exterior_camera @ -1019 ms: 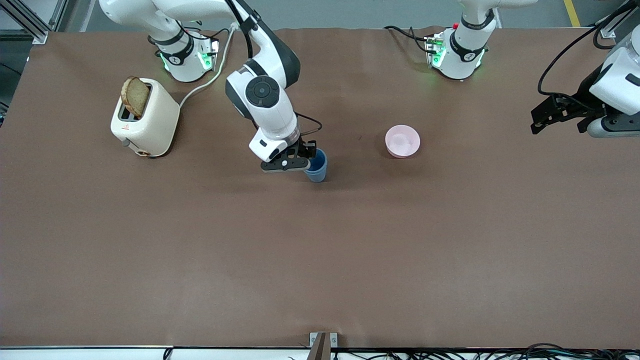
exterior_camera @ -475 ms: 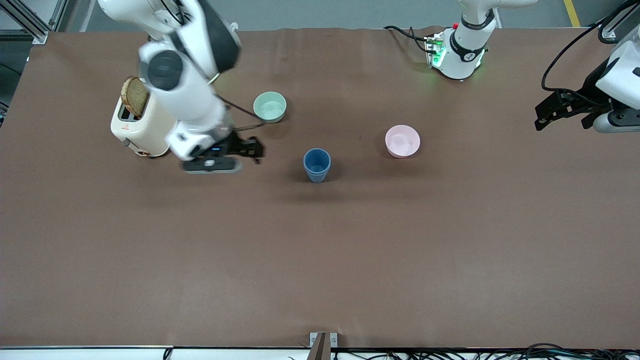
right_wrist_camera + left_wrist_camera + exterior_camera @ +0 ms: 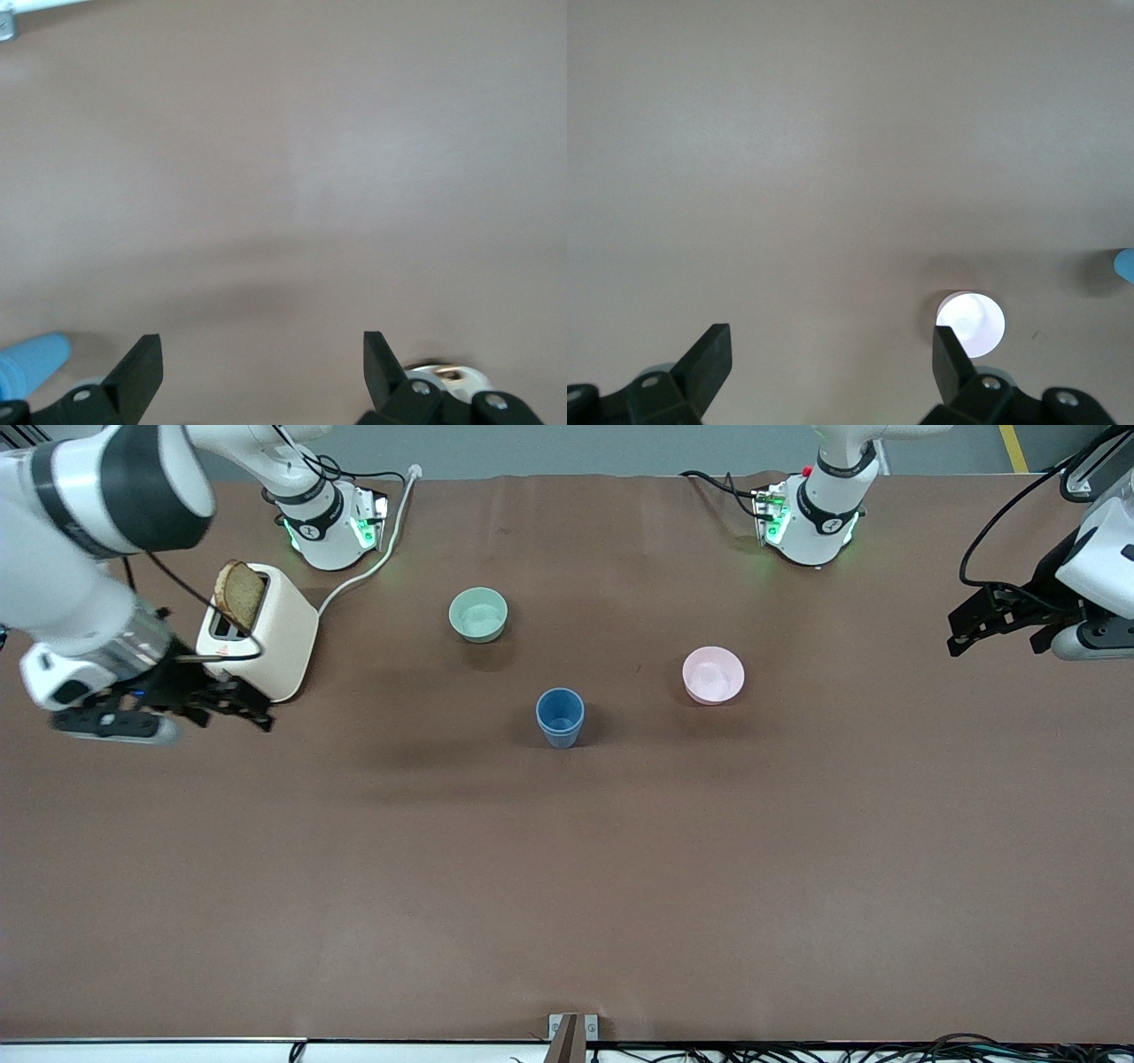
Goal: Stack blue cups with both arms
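A blue cup (image 3: 560, 717) stands upright in the middle of the table; I see one tumbler shape and cannot tell whether a second sits inside it. It shows at the edge of the right wrist view (image 3: 31, 363) and of the left wrist view (image 3: 1125, 264). My right gripper (image 3: 252, 707) is open and empty over the table beside the toaster, well away from the cup; its fingers also show in the right wrist view (image 3: 261, 354). My left gripper (image 3: 961, 629) is open and empty over the left arm's end of the table, seen also in the left wrist view (image 3: 831, 350).
A cream toaster (image 3: 266, 633) with a bread slice (image 3: 239, 595) stands at the right arm's end, close to my right gripper. A mint-green bowl (image 3: 478, 614) lies farther from the camera than the cup. A pink bowl (image 3: 713, 675) lies beside the cup toward the left arm's end.
My right gripper let go of the blue cup and swung away toward the toaster, uncovering the mint-green bowl. The cup stays in place. The left arm has barely shifted.
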Robot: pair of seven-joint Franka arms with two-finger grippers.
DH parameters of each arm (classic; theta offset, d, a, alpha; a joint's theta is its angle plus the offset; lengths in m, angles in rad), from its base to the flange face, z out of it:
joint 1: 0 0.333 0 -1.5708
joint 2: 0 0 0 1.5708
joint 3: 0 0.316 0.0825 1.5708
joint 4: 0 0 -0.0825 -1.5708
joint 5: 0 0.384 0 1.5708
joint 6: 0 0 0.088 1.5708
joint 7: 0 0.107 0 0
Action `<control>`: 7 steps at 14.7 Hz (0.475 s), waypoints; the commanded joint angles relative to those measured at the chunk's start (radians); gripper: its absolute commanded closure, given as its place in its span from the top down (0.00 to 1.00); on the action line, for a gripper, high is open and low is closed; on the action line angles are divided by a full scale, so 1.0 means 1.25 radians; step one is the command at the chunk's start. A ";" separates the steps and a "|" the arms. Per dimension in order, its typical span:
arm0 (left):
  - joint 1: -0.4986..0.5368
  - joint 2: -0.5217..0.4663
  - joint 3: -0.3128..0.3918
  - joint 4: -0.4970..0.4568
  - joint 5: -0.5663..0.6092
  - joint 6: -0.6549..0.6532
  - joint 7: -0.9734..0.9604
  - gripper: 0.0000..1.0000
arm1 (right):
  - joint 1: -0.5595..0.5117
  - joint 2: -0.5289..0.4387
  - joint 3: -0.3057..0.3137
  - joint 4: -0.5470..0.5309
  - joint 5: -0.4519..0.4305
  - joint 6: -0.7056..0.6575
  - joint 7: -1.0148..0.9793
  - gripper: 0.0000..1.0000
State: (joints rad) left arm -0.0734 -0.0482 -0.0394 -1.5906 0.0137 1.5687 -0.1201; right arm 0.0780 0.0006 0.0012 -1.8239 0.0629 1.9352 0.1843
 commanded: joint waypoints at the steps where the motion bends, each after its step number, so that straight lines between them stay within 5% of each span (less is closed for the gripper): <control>1: 0.002 -0.012 0.000 0.005 -0.006 -0.012 0.014 1.00 | -0.101 -0.013 0.019 0.022 -0.012 -0.002 -0.102 1.00; 7: 0.002 -0.012 0.000 0.006 -0.006 -0.009 0.014 1.00 | -0.207 -0.004 0.019 0.223 -0.015 -0.208 -0.168 1.00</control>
State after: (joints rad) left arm -0.0735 -0.0518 -0.0395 -1.5889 0.0137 1.5687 -0.1201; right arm -0.1463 -0.0043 0.0020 -1.6444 0.0549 1.7881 -0.0244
